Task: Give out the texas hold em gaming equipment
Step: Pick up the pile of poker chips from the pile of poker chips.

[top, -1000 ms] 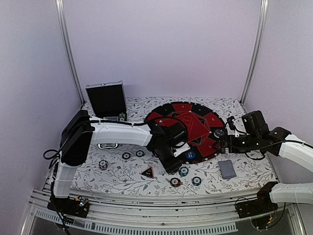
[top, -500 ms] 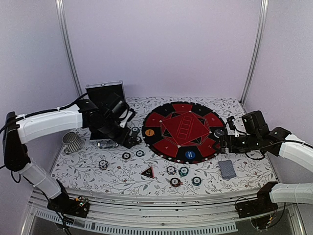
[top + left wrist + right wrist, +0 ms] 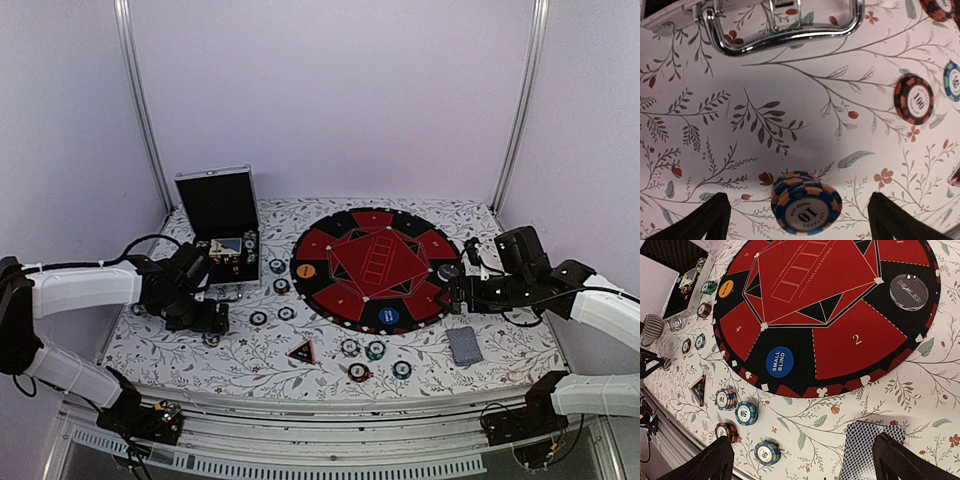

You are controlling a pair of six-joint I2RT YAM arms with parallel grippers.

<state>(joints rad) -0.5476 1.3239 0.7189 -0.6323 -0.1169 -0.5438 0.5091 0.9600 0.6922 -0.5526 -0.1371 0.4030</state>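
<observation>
The left gripper (image 3: 799, 210) is hovering wide open, the blue-and-orange chip stack (image 3: 806, 209) sitting between its fingers. The right gripper (image 3: 805, 445), equally wide, is hanging well apart.

My left gripper (image 3: 208, 322) hangs low and points down, jaws spread wide, gripping nothing. My right gripper (image 3: 455, 295) hangs higher up, jaws equally wide.

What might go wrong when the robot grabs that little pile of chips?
The chip stack below the open left gripper looks slightly uneven, so a squeeze might topple or scatter it. The case's metal handle lies close by, so the gripper might bump it.
</observation>
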